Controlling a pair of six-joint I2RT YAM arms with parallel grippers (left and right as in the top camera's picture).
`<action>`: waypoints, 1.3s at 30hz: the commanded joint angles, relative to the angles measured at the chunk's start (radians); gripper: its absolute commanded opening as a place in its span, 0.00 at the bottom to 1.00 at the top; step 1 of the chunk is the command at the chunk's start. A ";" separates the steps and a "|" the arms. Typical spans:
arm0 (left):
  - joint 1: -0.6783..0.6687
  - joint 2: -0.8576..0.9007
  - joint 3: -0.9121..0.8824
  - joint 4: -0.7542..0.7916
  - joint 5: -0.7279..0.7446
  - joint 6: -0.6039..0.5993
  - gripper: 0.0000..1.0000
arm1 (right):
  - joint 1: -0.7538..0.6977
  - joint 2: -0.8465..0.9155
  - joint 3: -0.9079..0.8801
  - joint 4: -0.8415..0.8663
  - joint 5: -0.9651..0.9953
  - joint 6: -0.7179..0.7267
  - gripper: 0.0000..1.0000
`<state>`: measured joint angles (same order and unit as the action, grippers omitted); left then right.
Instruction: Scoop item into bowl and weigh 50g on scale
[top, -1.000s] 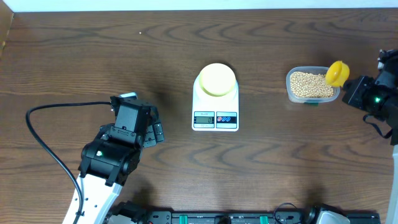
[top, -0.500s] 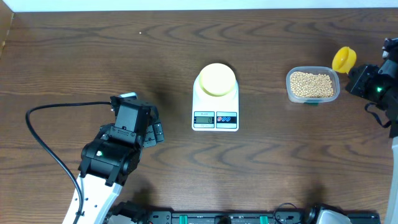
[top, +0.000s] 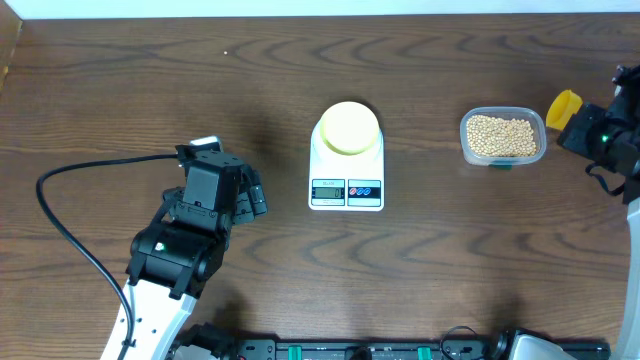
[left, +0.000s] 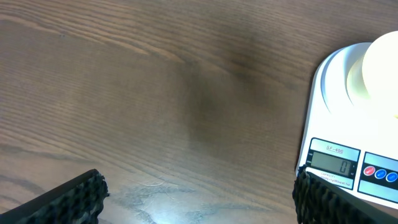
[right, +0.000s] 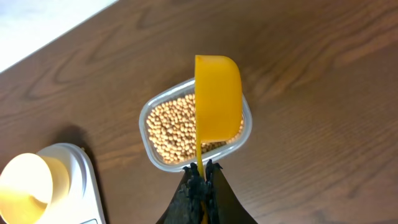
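1. Right jaws are clamped tight on the thin handle of the yellow scoop (right: 217, 93). Its cup hangs over the right end of the clear tub (right: 143, 124), above the beans (right: 174, 130) and not in them.
2. Left jaws are spread fully, holding nothing, over bare bench (left: 155, 93) left of the scale (top: 346, 190).
3. Bowl (top: 348, 127) sits on the scale's platform with no beans visible in it, and the display (left: 336, 164) reads 0. I judge you're at the first scoop.
4. Drop the cup's lip into the beans at one end of the tub. Go in shallow, drag along the long axis, and level off before lifting.
5. Tub looks light and nothing braces it. Push down more than sideways, or it will likely slide.
6. Take a modest load. Topping up to the target is easier than taking beans back out.
7. Hard to make out: whether the cup's open face is turned up or down, and how deep the beans lie.
8. Cut off: the right arm at the overhead's edge, and the bowl and scale at the right of the left wrist view. The display digits are unreadable from overhead.
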<state>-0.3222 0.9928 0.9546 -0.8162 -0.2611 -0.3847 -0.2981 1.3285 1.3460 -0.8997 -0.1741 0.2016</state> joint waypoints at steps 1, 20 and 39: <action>0.005 0.000 -0.003 -0.001 -0.010 0.006 0.98 | -0.001 0.007 0.000 -0.010 0.018 0.010 0.01; 0.005 0.000 -0.003 -0.002 -0.010 0.006 0.98 | -0.001 0.014 0.000 0.074 0.011 0.010 0.01; 0.005 0.000 -0.003 -0.002 -0.010 0.006 0.98 | -0.001 0.025 0.000 0.036 0.006 0.079 0.01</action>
<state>-0.3222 0.9928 0.9546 -0.8162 -0.2611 -0.3847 -0.2981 1.3491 1.3460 -0.8661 -0.1669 0.2638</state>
